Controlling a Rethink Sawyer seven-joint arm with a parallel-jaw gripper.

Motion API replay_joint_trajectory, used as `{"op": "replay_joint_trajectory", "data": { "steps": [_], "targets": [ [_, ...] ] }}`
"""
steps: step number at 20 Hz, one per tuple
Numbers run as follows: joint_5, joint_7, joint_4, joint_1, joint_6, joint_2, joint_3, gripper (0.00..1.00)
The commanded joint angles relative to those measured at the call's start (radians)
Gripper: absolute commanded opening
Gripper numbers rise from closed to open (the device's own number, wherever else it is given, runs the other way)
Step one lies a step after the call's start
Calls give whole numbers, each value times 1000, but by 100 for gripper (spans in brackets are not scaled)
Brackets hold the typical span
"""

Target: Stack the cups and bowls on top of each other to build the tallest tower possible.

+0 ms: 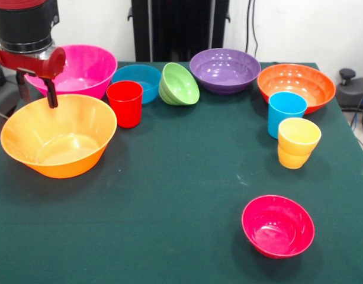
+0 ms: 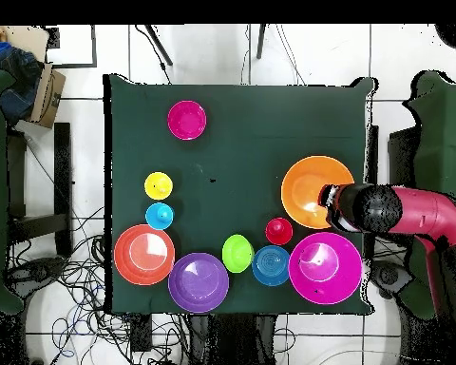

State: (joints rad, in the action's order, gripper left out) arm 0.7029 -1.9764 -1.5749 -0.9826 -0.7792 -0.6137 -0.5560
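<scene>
My gripper (image 1: 36,94) is open, its fingers at the far rim of the large yellow-orange bowl (image 1: 60,142); overhead it (image 2: 332,204) is over that bowl's (image 2: 306,190) rim. Behind it stands the large pink bowl (image 1: 86,65). A red cup (image 1: 125,103) stands beside the yellow-orange bowl. Along the far side are the small blue bowl (image 1: 137,80), the green bowl (image 1: 180,84) tipped on its side, the purple bowl (image 1: 225,70) and the orange bowl (image 1: 296,87). The sky-blue cup (image 1: 286,112) and the yellow cup (image 1: 298,142) stand together. The crimson-pink bowl (image 1: 278,226) sits alone near the front.
All stand on a dark green table (image 1: 181,177) with open cloth in its middle. Overhead, the red and black arm (image 2: 412,211) reaches in from the right edge. Cables and a box lie on the floor around the table.
</scene>
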Motion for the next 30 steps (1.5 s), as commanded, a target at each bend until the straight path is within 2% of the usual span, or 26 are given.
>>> {"op": "replay_joint_trajectory", "data": {
  "steps": [1,10,30],
  "targets": [
    [30,289,-37,-3,-41,71,-44,100],
    [34,287,-44,-19,-41,77,-51,100],
    [73,296,-14,1,-51,93,-34,100]
  ]
}}
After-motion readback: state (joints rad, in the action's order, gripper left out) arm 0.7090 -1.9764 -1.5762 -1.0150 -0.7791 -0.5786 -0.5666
